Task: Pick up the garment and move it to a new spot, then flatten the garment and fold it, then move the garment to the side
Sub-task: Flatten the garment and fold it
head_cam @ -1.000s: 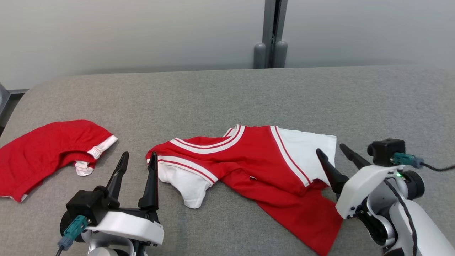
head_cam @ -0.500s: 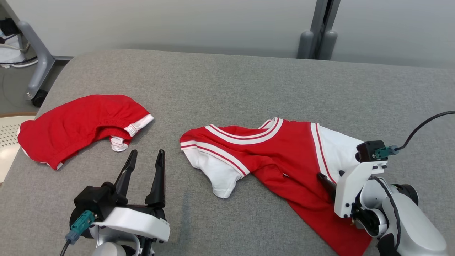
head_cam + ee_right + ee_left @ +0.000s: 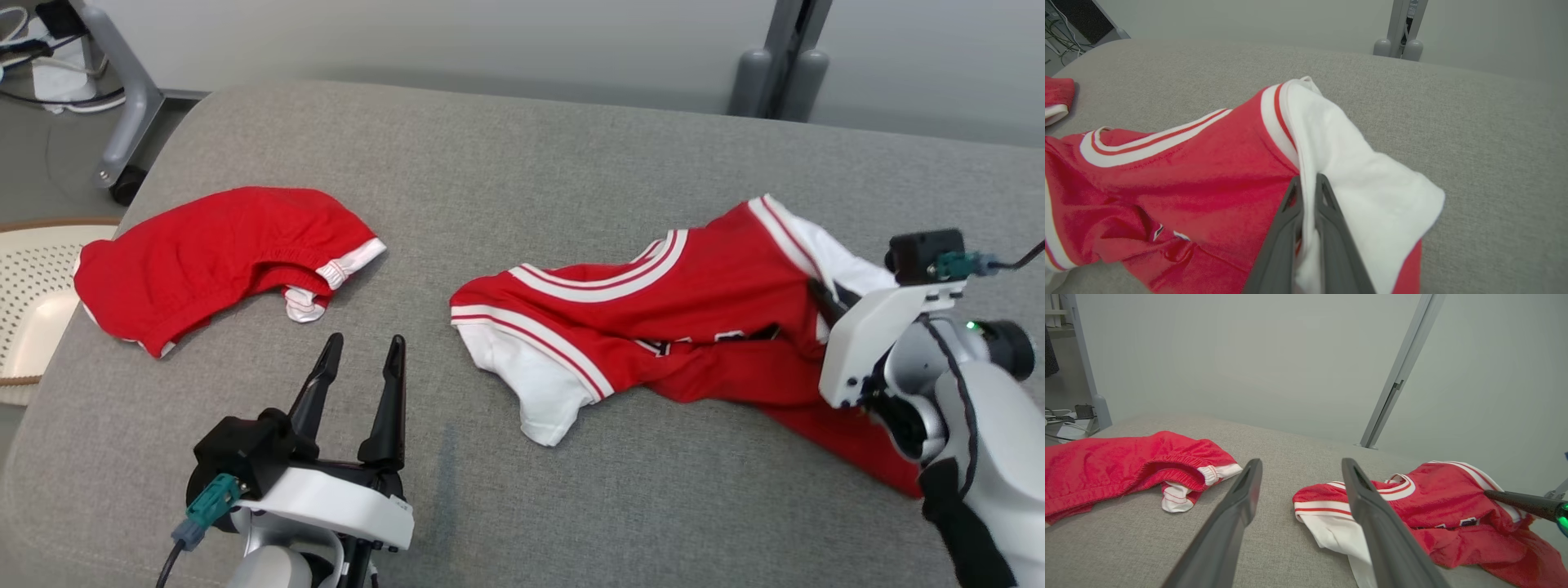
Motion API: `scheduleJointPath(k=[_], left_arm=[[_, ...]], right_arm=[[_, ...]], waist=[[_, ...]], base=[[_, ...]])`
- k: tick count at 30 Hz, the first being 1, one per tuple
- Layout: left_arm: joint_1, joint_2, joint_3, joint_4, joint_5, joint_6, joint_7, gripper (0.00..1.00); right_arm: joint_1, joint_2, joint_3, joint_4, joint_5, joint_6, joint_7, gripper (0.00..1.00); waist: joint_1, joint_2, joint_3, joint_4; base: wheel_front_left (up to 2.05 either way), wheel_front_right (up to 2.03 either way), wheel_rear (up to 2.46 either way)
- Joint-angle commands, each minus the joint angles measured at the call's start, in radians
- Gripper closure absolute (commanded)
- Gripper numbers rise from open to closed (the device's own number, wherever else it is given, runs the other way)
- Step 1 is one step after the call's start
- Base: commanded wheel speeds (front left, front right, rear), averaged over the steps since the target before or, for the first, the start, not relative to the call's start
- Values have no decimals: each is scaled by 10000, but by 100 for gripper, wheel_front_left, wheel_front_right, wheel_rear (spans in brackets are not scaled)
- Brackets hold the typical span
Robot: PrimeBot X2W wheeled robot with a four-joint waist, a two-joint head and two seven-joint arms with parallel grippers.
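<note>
My right claw (image 3: 1306, 181) grips the jersey (image 3: 694, 286) by its white sleeve (image 3: 1355, 171); its length runs along the desk (image 3: 531, 163) toward the left edge and my released left claw (image 3: 365, 343).

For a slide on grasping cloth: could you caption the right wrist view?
Right gripper shut on the red-and-white shirt beside its white sleeve, over a grey cushioned surface.

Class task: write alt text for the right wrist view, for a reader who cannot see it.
The right gripper is shut on the white sleeve of a red-and-white shirt. The shirt lies crumpled on a grey fabric surface.
</note>
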Motion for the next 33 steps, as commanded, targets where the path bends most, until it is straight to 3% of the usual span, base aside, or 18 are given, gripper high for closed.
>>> scheduleJointPath(k=[1, 3, 5, 7, 12, 13, 14, 21, 28, 33], left_arm=[[-156, 11, -17, 25, -34, -23, -41, 0], [-281, -38, -137, 71, -84, -93, -91, 0], [-377, -100, -266, 153, -130, -122, -145, 0], [-512, -144, -375, 228, -219, -162, -195, 0], [-795, -209, -620, 447, -331, -193, -347, 0], [-848, -216, -644, 495, -354, -196, -362, 0], [-892, -223, -672, 539, -377, -198, -400, 0], [-941, -148, -673, 789, -404, -134, -492, 0], [-664, 194, -512, 641, -378, 54, -334, 0], [-479, 467, -339, 314, -407, 244, -145, 0]], right_arm=[[-184, -98, -27, -45, 26, -2, 23, 100], [-643, -317, -123, -94, 29, -2, 163, 93], [-1129, -554, -208, -45, 0, -2, 303, 93], [-1620, -761, -267, 106, 65, -2, 432, 100], [-2644, -1166, -281, 866, 191, -2, 501, 96], [-2783, -1172, -272, 1052, 219, -2, 429, 55], [-2891, -1158, -273, 1255, 286, -2, 349, 0], [-2876, -798, 79, 1952, 741, -2, -804, 0], [-1966, -615, 704, 1229, 1499, -2, -2247, 0], [-966, -686, 783, 515, 1959, -1, -2646, 0]], waist=[[0, 0, 240, 245], [0, 0, 480, 483], [0, 0, 717, 717], [0, 0, 948, 943], [0, 0, 1336, 1332], [0, 0, 1361, 1365], [0, 0, 1370, 1387], [0, 0, 973, 959], [0, 0, 213, -74], [0, 0, -134, -723]], base=[[0, 0, 0], [0, 0, 0], [0, 0, 0], [0, 0, 0], [0, 0, 0], [0, 0, 0], [0, 0, 0], [0, 0, 0], [0, 0, 0], [0, 0, 0]])
